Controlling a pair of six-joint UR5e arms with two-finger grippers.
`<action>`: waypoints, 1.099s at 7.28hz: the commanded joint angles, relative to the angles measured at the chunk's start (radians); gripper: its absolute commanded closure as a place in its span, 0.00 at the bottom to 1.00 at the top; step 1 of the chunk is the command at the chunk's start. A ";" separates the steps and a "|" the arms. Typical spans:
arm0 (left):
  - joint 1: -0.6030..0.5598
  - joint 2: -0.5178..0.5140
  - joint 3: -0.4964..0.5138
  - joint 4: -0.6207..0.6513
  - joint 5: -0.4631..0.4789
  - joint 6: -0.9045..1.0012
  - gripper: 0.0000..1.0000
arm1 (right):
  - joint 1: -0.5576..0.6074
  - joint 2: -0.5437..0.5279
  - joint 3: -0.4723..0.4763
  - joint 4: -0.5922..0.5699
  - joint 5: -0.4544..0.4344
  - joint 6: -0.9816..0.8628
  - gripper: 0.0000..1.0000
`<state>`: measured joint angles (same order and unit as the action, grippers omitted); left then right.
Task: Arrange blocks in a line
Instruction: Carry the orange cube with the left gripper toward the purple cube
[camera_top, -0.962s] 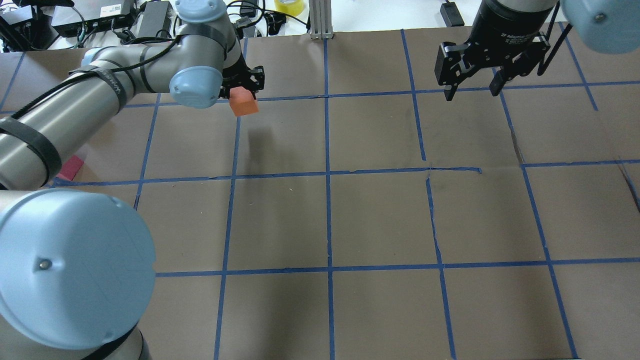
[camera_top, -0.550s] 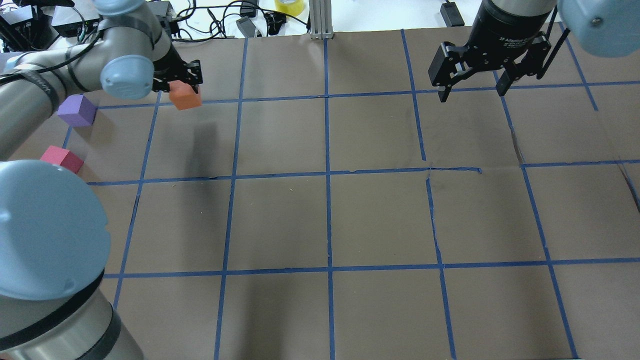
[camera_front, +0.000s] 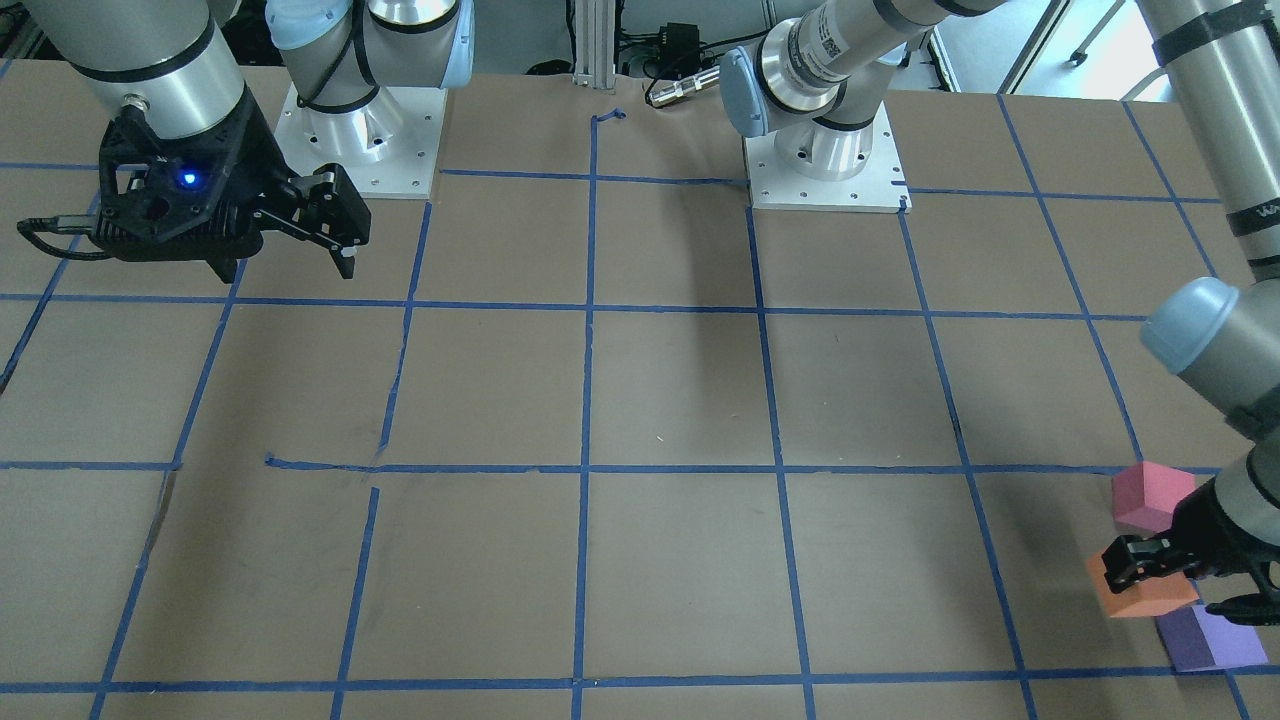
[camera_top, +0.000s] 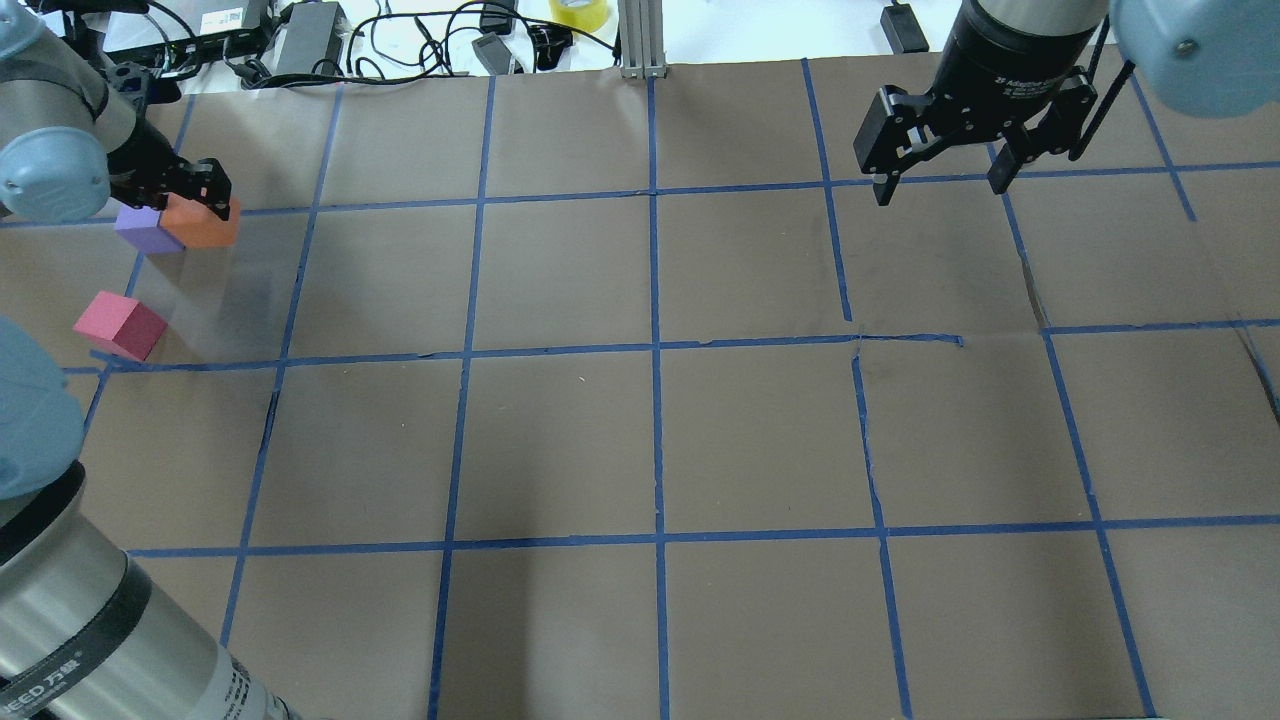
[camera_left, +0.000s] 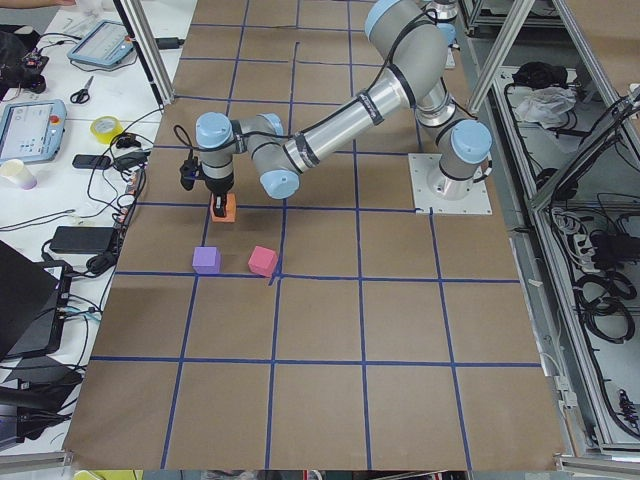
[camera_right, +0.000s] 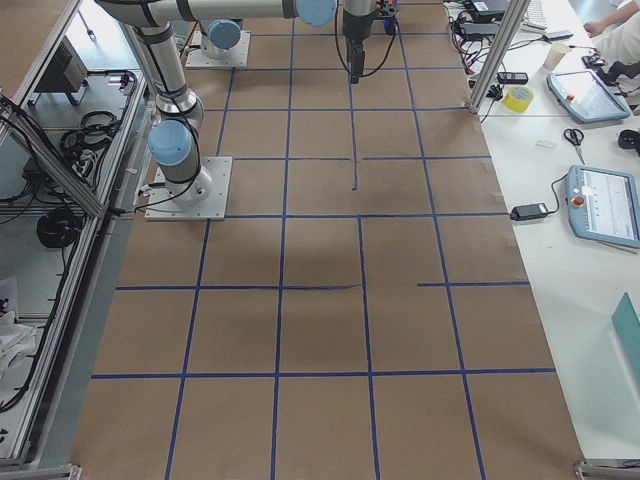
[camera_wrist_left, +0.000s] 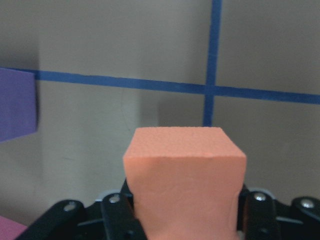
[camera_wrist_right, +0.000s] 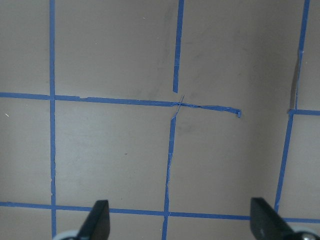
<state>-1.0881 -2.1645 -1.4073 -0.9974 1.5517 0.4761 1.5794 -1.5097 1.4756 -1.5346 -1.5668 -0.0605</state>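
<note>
My left gripper (camera_top: 200, 200) is shut on the orange block (camera_top: 203, 222), held low at the table's far left. In the overhead view it sits right beside the purple block (camera_top: 147, 228); I cannot tell if they touch. The pinkish-red block (camera_top: 120, 326) lies nearer me, apart from both. The left wrist view shows the orange block (camera_wrist_left: 184, 175) between the fingers, with the purple block (camera_wrist_left: 17, 110) at the left edge. The front view shows the orange (camera_front: 1145, 597), purple (camera_front: 1210, 638) and pinkish-red (camera_front: 1152, 495) blocks. My right gripper (camera_top: 940, 185) is open and empty, high over the far right.
The table is brown paper with a grid of blue tape lines (camera_top: 655, 345). Cables and power bricks (camera_top: 300, 35), a yellow tape roll (camera_top: 578, 12) and an aluminium post (camera_top: 640, 40) stand along the far edge. The arm bases (camera_front: 825, 160) are bolted on my side.
My left gripper carried the orange block leftward along the far row to just beside the purple block. The left arm swung aside, uncovering the purple and pinkish-red blocks. The right gripper barely moved.
</note>
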 joint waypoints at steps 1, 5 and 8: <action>0.103 -0.015 0.039 -0.009 -0.022 0.127 1.00 | 0.001 0.000 0.002 -0.001 -0.001 0.001 0.00; 0.103 -0.072 0.105 -0.073 0.047 0.041 1.00 | 0.001 0.000 0.002 -0.010 0.001 0.001 0.00; 0.103 -0.103 0.100 -0.073 0.047 0.041 1.00 | -0.001 -0.003 0.002 -0.009 -0.002 -0.001 0.00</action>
<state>-0.9848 -2.2545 -1.3074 -1.0713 1.5999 0.5138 1.5787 -1.5113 1.4772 -1.5436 -1.5709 -0.0608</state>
